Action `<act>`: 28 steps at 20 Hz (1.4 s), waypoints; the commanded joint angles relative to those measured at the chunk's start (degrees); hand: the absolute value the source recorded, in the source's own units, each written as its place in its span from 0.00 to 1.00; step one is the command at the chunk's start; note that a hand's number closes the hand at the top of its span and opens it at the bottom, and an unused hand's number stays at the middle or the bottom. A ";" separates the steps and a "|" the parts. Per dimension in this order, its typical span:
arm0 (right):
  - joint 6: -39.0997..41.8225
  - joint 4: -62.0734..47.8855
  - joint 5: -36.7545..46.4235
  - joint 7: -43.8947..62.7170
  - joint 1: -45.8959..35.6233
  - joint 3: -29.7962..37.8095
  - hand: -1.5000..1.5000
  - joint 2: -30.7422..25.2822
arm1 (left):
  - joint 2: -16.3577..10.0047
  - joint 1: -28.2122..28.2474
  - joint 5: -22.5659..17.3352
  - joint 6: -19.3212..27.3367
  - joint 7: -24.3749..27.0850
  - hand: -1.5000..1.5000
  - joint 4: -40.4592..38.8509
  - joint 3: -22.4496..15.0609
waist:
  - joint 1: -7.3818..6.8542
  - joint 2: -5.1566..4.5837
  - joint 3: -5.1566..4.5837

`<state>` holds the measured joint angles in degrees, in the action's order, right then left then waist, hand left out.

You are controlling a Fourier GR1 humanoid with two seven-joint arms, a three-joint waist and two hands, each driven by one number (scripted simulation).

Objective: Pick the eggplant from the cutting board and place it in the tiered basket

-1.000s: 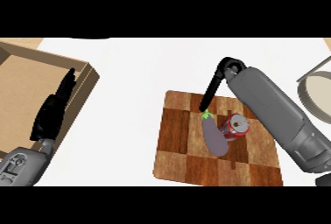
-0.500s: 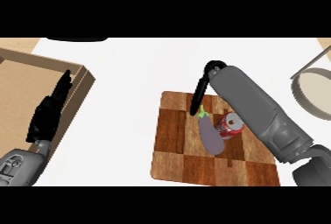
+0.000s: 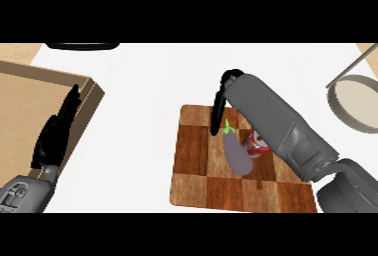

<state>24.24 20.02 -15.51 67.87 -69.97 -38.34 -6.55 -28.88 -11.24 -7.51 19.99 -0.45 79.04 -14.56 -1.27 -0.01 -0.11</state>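
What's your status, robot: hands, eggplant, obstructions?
Right hand open at eggplant stem. Left hand open, resting left. Eggplant on cutting board, red can beside it.

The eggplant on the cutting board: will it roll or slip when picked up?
The eggplant is long and rounded, lying on the flat cutting board, so it may roll if nudged. Its skin looks smooth, so it could slip.

The worktop (image 3: pixel 148 90) is plain white. The board (image 3: pixel 199 175), at 5 o'clock, bears a check of light and dark brown wood. The eggplant (image 3: pixel 238 155) is dull purple with a bright green stem (image 3: pixel 227 127); the can (image 3: pixel 258 145) at its 3 o'clock is red and white. The left hand (image 3: pixel 57 135) and right hand (image 3: pixel 220 107) are black, their forearms (image 3: pixel 277 125) grey. The box (image 3: pixel 29 95) at 9 o'clock is tan. The basket (image 3: pixel 332 100) at 3 o'clock is grey-rimmed, beige within.
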 commanded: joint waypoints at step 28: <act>5.82 -7.19 -1.28 10.87 0.12 -3.75 0.00 6.50 | -0.99 1.81 0.36 -4.18 -0.80 0.50 2.16 5.09 | 0.62 0.24 0.05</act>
<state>27.53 12.97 -15.76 66.97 -70.08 -42.85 -0.96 -28.63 -10.05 -6.05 17.49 -2.26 81.05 -11.47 -0.54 0.42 -0.10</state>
